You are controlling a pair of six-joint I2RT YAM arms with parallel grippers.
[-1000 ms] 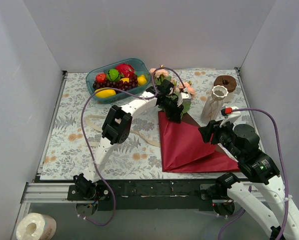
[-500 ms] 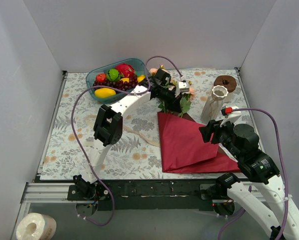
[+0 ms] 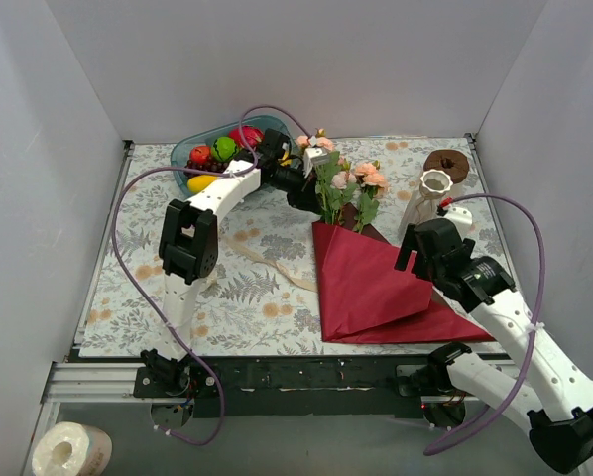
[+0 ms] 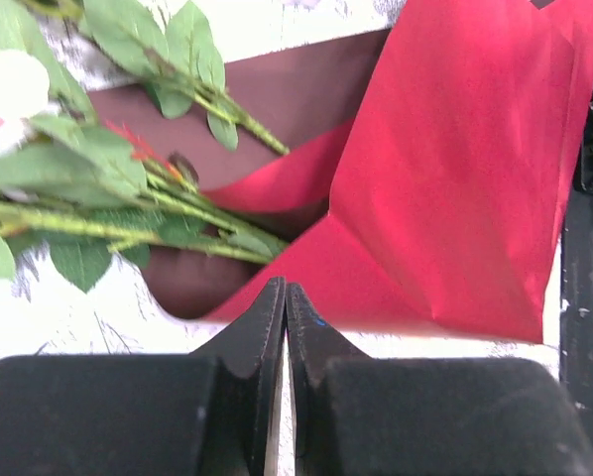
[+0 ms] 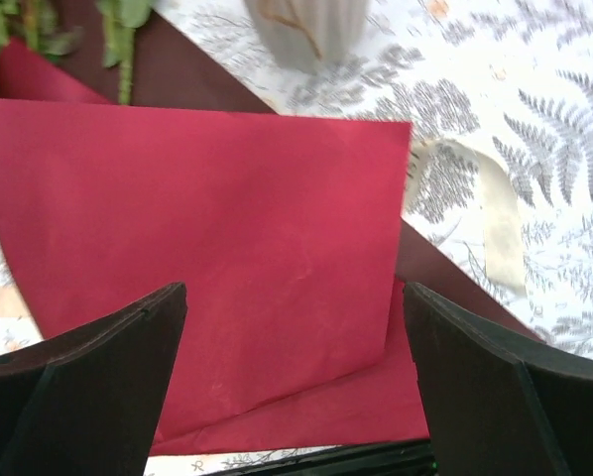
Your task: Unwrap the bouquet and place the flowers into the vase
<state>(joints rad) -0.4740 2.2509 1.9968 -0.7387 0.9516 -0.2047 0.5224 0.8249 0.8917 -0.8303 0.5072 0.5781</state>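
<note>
We see the flowers near the counter's far edge, blooms far, stems running nearward onto the partly folded maroon paper. The vase stands upright just right of them, a brown ring behind. The left gripper jaws are closed, empty, by the stems; the right gripper jaws gape above the paper.

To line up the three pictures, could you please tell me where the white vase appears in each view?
Top external: vase at the right rear.
Left wrist: not in view.
Right wrist: its lower body at the top edge.
Shared landmark: the red paper, in all three.
</note>
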